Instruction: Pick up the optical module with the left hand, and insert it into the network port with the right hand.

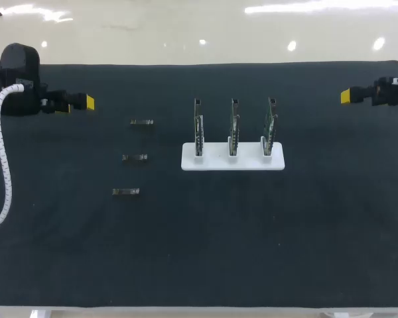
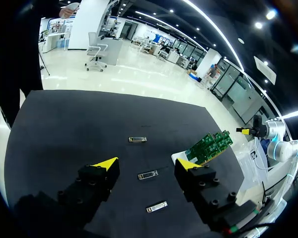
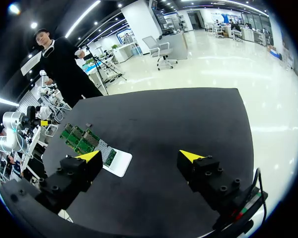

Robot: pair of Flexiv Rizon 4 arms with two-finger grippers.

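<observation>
Your left pincer (image 2: 147,164) hangs wide and empty near the counter's (image 1: 199,252) left edge; your right pincer (image 3: 139,156), equally wide and empty, at the far right. The three optical modules (image 1: 134,158) lie flat in a column, to the left of the upright boards (image 1: 233,126) on the white base (image 1: 212,162). Being thin and low, one could skid aside under a shallow grasp. A module tilted in the hand-over could jam at the port or knock a neighbouring board.

Board ports (image 1: 233,126) too small to discern; right arm (image 1: 393,91) cropped.
</observation>
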